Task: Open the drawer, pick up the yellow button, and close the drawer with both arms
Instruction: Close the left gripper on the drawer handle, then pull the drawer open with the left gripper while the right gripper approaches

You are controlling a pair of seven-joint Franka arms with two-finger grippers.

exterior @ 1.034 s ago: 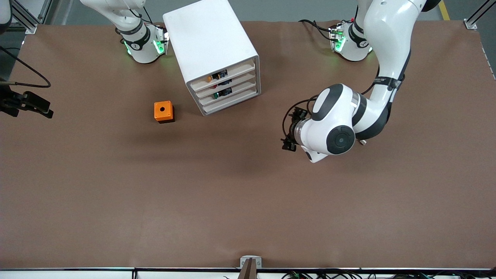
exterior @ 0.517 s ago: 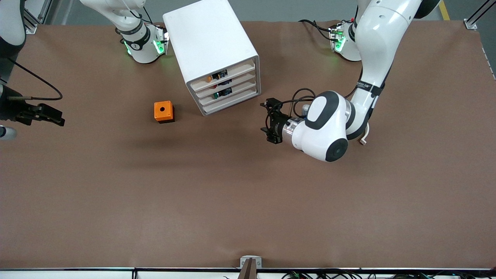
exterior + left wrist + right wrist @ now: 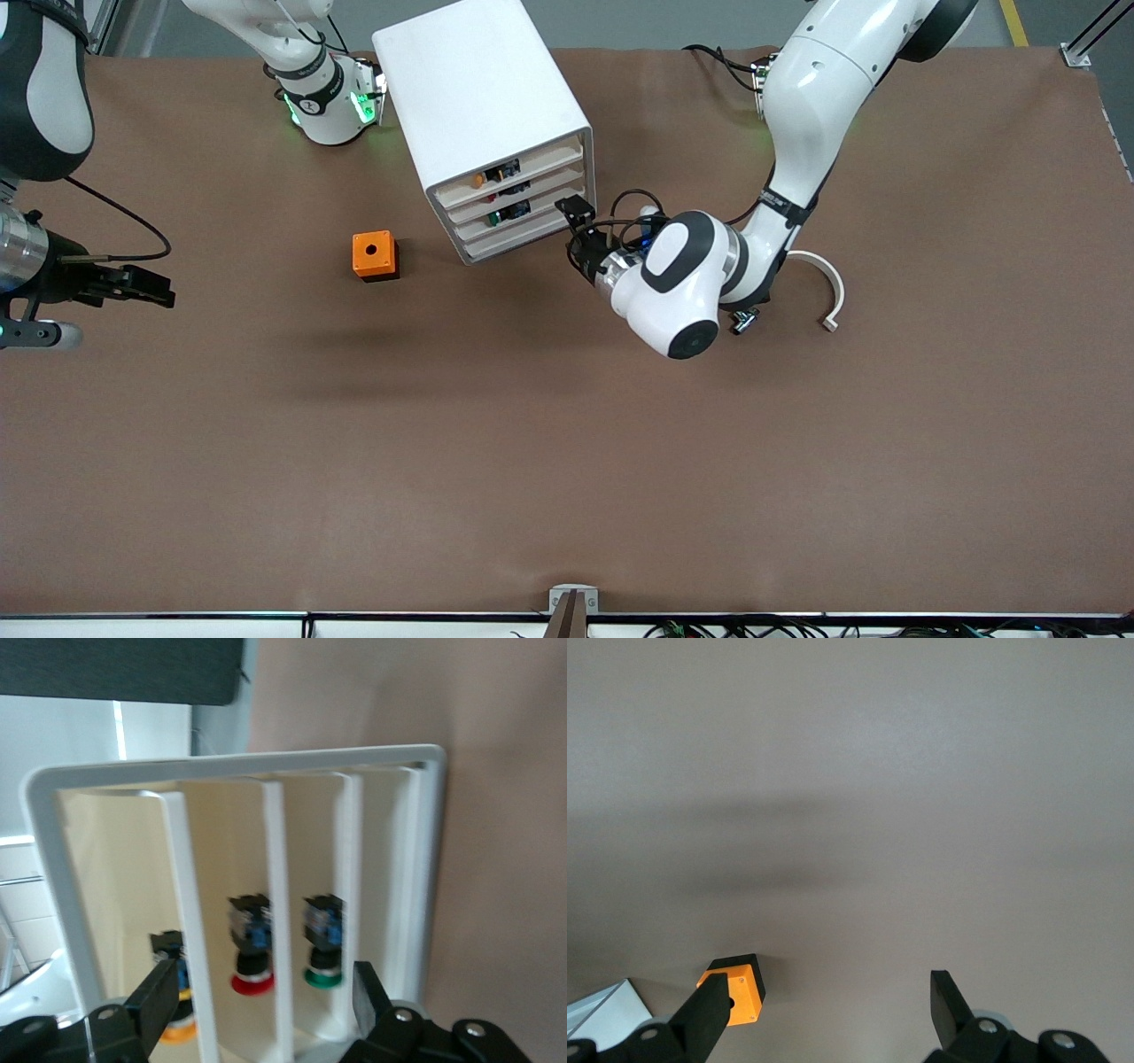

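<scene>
1. The drawer (image 3: 514, 166), topmost of four in the white cabinet (image 3: 478, 97), sat shut near the edge of the table (image 3: 567, 461) where the arm bases stood, toward the right arm's end. It looked like thin, smooth moulded plastic, probably light and slippery, with a plain front and no handle that I could make out. A hold on the front panel's lip seemed the likeliest place.
2. The button (image 3: 478, 180) lay inside that drawer, its orange cap showing through the front. In the left wrist view the button (image 3: 177, 1028) was partly hidden by a finger. It was tiny, hard and rounded on a dark body, so it would likely be light and easy to roll or flick; pinching the squarer body would be safer than the cap.
3. The left tool (image 3: 576, 226) was at the cabinet's front, at its corner toward the left arm's end and level with the lower drawers, fingers (image 3: 159, 1001) spread wide and empty.
4. The right tool (image 3: 146, 286) waited over bare table near the right arm's end, wide open and empty.
5. An orange cube (image 3: 375, 255) with a hole stood beside the cabinet; red- and green-capped buttons lay in the lower drawers.
6. The table was covered in matte brown sheet.
</scene>
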